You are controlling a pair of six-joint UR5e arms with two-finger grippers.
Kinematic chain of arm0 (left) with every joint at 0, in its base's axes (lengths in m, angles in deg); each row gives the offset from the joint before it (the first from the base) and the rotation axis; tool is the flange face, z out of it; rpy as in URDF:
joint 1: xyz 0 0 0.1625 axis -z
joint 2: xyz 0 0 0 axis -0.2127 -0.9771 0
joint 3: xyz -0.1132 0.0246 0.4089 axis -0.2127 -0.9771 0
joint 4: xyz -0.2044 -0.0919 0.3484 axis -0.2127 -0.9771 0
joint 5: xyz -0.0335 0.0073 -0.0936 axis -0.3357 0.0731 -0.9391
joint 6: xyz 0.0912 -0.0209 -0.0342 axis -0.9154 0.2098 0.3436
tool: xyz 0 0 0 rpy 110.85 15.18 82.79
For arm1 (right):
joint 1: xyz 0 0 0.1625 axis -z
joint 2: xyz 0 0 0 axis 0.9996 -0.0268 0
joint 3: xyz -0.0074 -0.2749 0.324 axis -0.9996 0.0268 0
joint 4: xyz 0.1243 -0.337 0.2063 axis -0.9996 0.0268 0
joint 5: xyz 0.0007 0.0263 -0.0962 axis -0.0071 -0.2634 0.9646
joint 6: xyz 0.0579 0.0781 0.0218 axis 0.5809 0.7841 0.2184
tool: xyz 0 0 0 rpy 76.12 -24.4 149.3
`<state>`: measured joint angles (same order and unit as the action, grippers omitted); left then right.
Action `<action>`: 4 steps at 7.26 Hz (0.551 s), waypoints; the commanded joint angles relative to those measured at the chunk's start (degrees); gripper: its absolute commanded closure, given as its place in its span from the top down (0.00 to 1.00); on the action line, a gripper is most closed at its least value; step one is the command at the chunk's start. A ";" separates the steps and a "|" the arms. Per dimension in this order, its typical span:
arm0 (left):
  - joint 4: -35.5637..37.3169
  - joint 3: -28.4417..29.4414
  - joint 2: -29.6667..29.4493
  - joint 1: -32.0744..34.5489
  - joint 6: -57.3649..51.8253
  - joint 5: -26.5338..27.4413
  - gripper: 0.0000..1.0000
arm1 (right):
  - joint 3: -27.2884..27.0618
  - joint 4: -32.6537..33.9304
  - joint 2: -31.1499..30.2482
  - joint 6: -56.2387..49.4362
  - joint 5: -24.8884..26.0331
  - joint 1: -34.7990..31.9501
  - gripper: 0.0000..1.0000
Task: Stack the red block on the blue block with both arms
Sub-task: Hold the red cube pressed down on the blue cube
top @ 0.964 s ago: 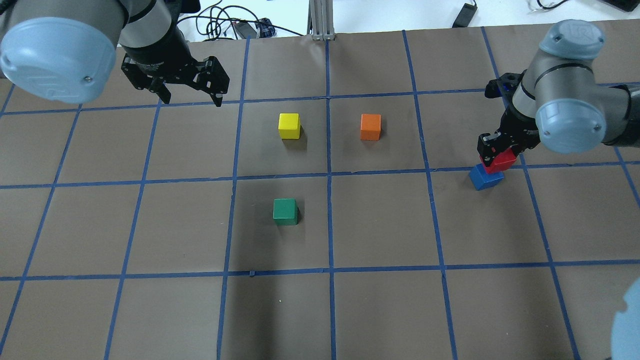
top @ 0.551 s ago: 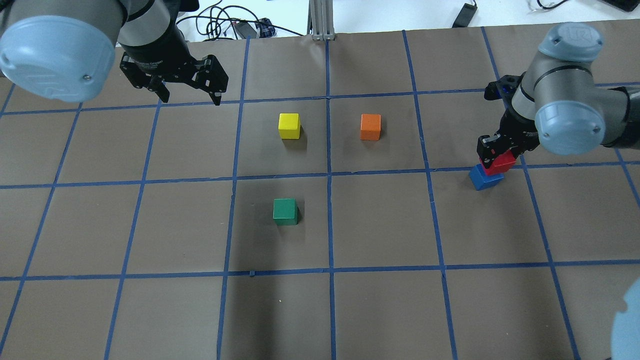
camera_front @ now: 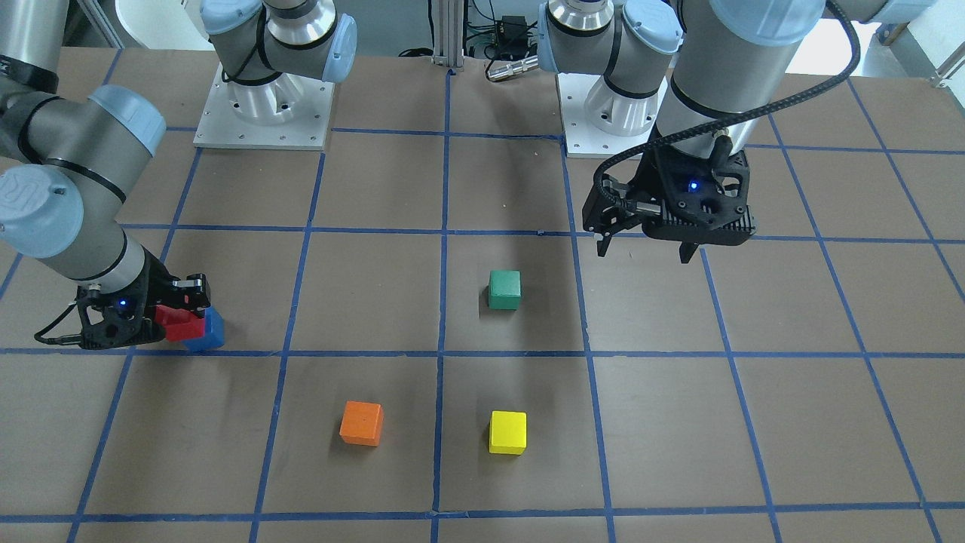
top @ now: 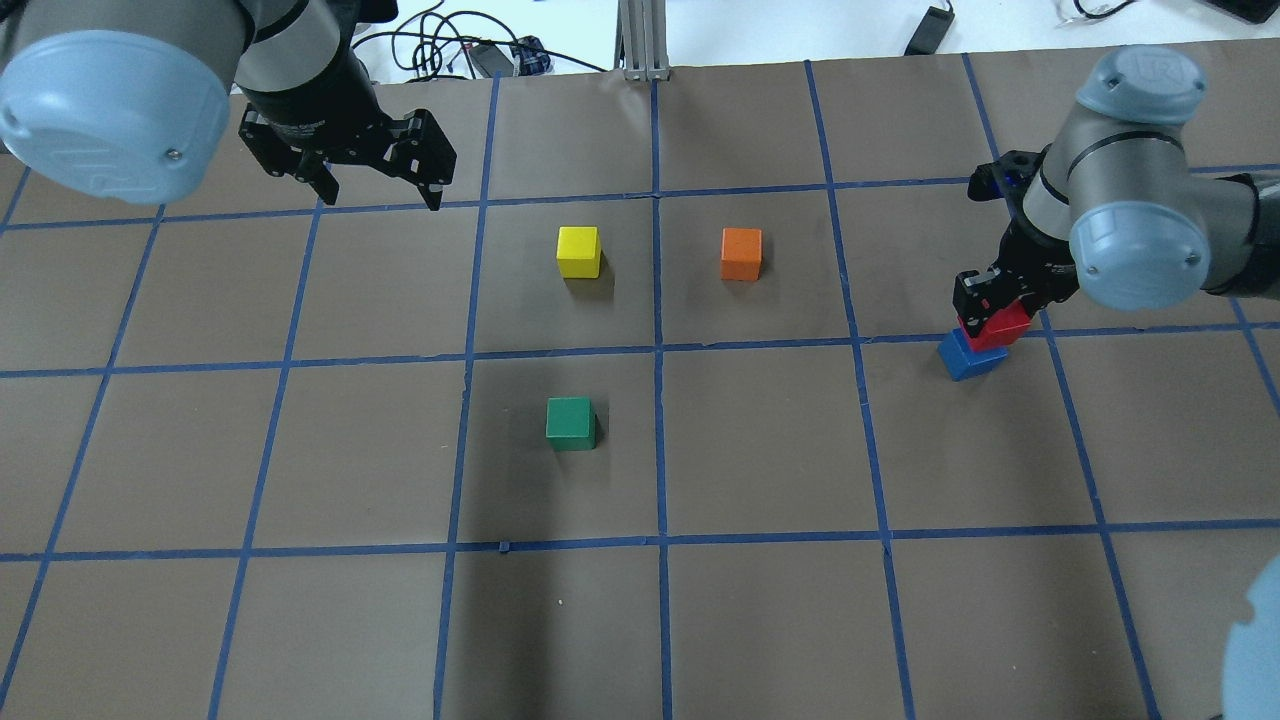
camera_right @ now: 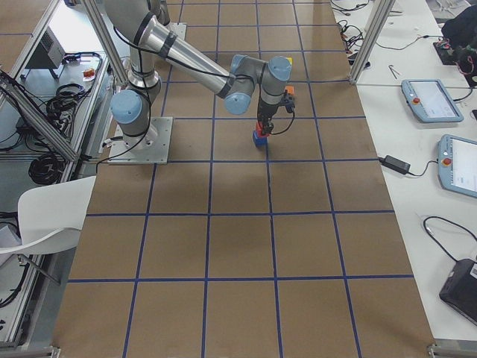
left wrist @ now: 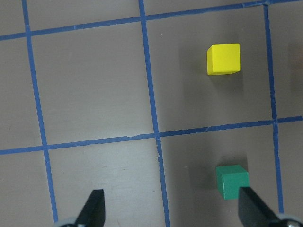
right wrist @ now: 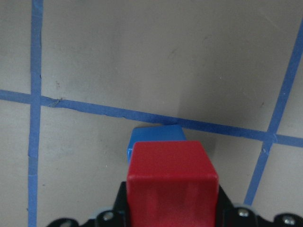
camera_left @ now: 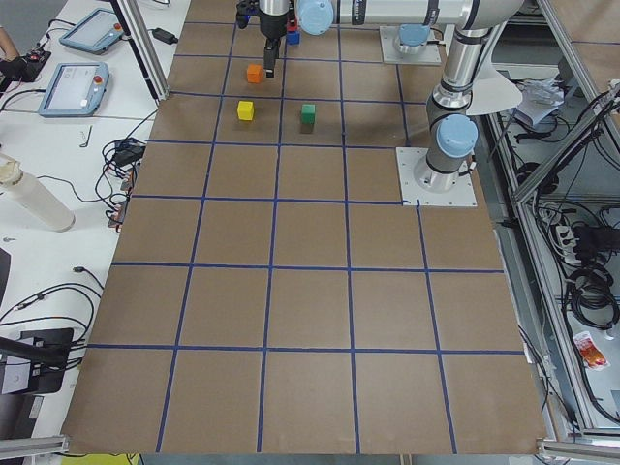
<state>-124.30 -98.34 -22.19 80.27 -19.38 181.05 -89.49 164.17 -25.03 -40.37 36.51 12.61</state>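
My right gripper (top: pixel 988 308) is shut on the red block (top: pixel 1000 326) and holds it low over the blue block (top: pixel 966 358), which rests on the table by a blue tape line. In the right wrist view the red block (right wrist: pixel 170 175) covers most of the blue block (right wrist: pixel 156 135). I cannot tell whether they touch. The front view shows the red block (camera_front: pixel 178 323) beside the blue block (camera_front: pixel 209 332). My left gripper (top: pixel 380 198) is open and empty, hovering right of centre in the front view (camera_front: pixel 643 255).
A yellow cube (top: pixel 579 251) and an orange cube (top: pixel 741 253) sit at mid table, and a green cube (top: pixel 570 423) sits nearer me. The left wrist view shows the yellow cube (left wrist: pixel 223 59) and the green cube (left wrist: pixel 232 182). Cables lie beyond the far edge.
The right gripper with the red block has stayed still over the blue block. The left gripper has not moved. The cubes have not moved.
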 commanded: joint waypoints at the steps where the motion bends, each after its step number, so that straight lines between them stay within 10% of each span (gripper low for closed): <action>1: 0.00 -0.20 0.05 0.00 -0.03 0.03 1.00 | -0.06 -0.08 0.00 -0.15 -0.02 0.00 0.32; 4: 0.00 -0.02 0.05 0.00 0.24 -0.23 1.00 | -0.06 -0.08 0.00 -0.24 -0.02 0.00 0.58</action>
<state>-124.30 -98.44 -22.07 80.27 -19.23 180.84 -89.55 164.09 -25.03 -40.60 36.49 12.61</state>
